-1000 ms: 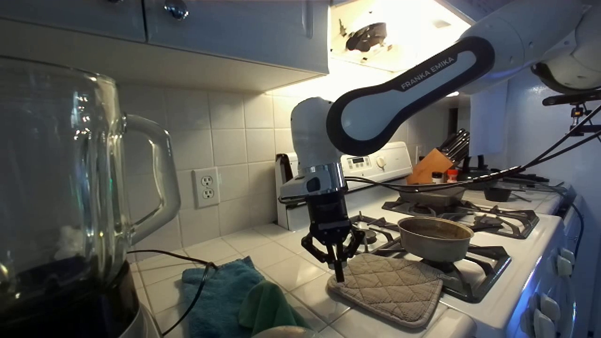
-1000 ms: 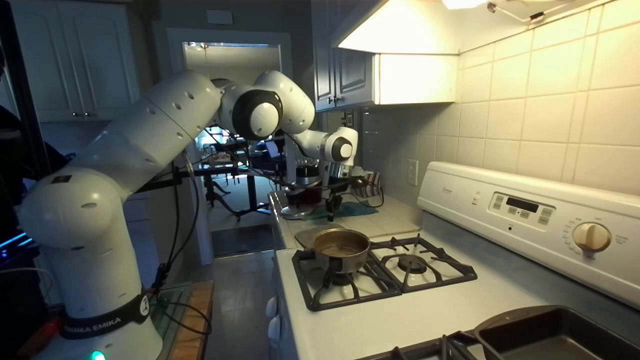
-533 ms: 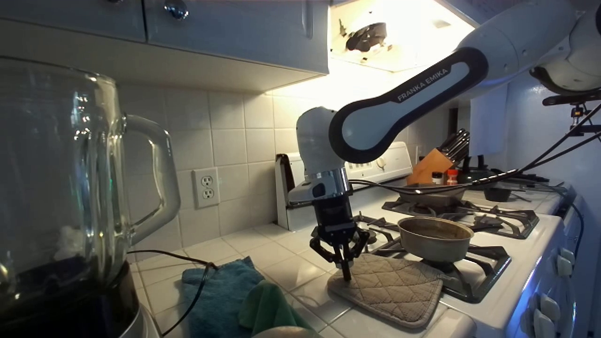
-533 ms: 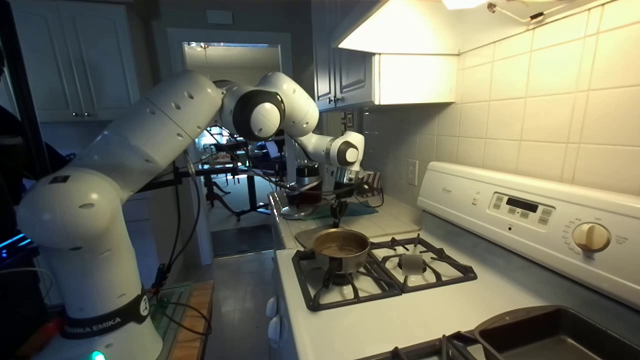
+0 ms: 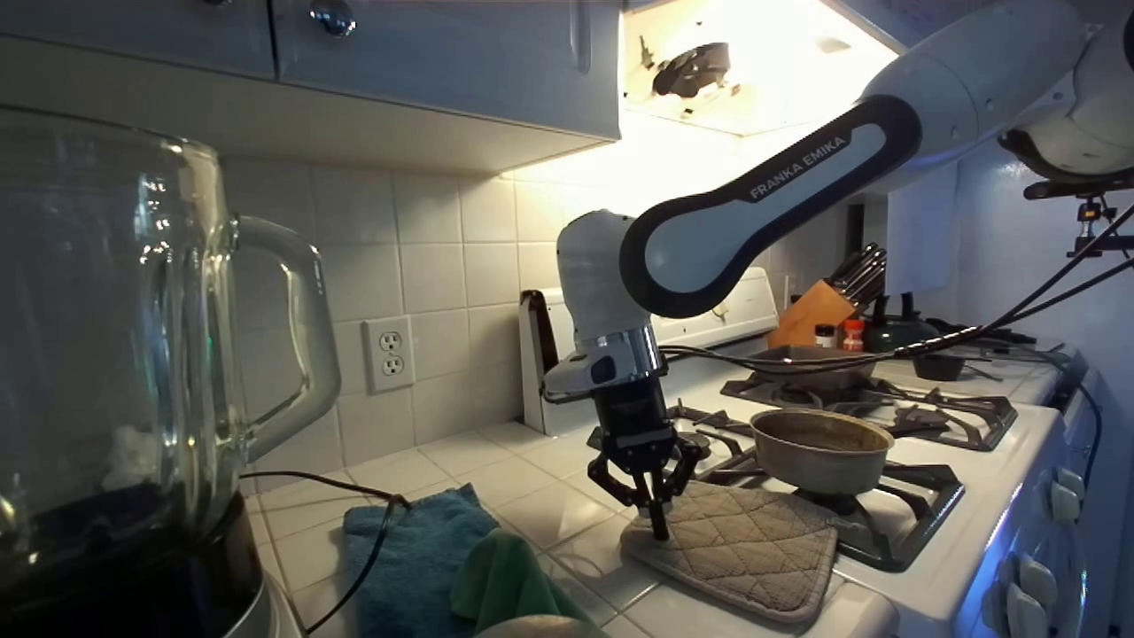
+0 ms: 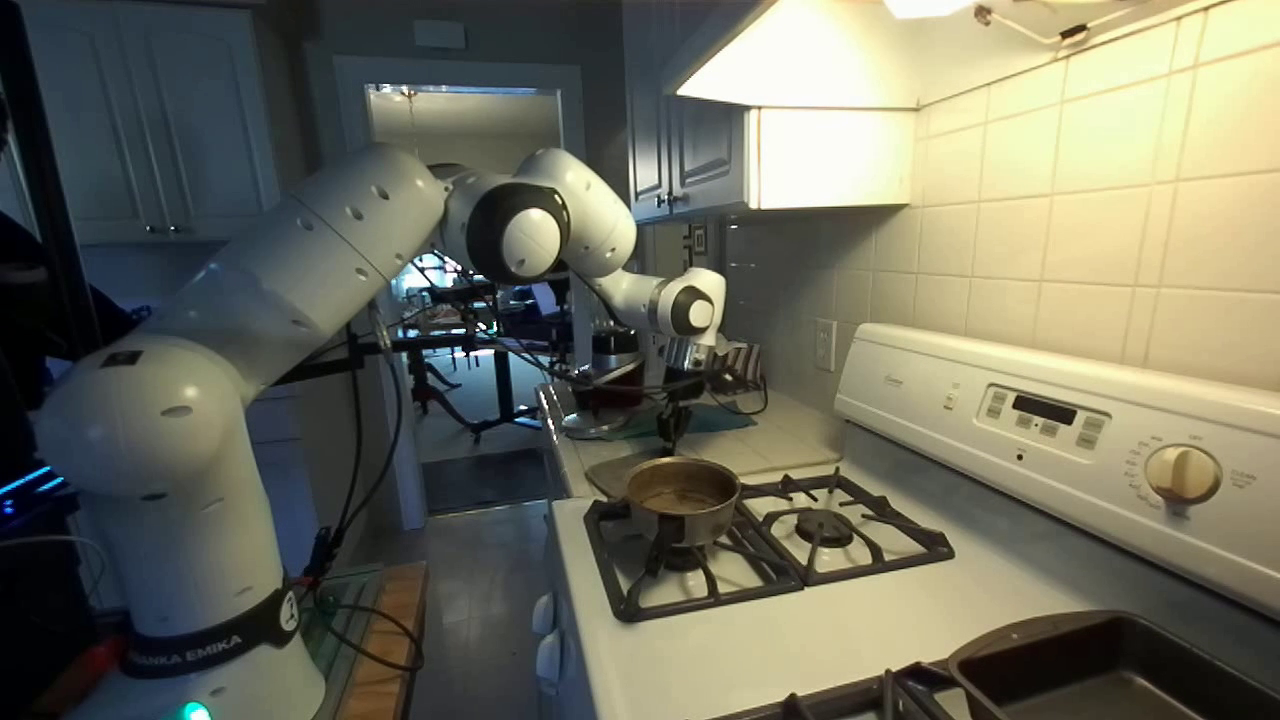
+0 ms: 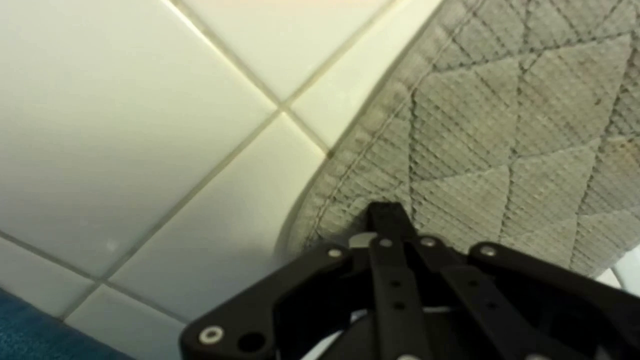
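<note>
My black gripper (image 5: pixel 658 526) points down with its two fingers together. It shows small behind the pot in an exterior view (image 6: pixel 669 440). In the wrist view the fingertips (image 7: pixel 387 209) rest on or just above a quilted grey-beige pot holder (image 7: pixel 500 130), near its rounded edge. Nothing shows held between the fingers. The pot holder lies flat on the white tiled counter, partly over the stove's edge, in both exterior views (image 5: pixel 744 554) (image 6: pixel 606 474). A metal pot (image 5: pixel 819 461) stands on the burner beside it, also seen in an exterior view (image 6: pixel 700 522).
A blue towel (image 5: pixel 407 558) and a green cloth (image 5: pixel 505 580) lie on the counter. A glass blender (image 5: pixel 115 310) stands close to the camera. Black burner grates (image 6: pixel 870 560) cover the stove. A dark baking pan (image 6: pixel 1110 670) and a knife block (image 5: pixel 811 315) are farther along.
My gripper has moved toward the pot holder and down, its tip now on or near the fabric. The pot holder has shifted slightly toward the counter's front. The pot has not moved.
</note>
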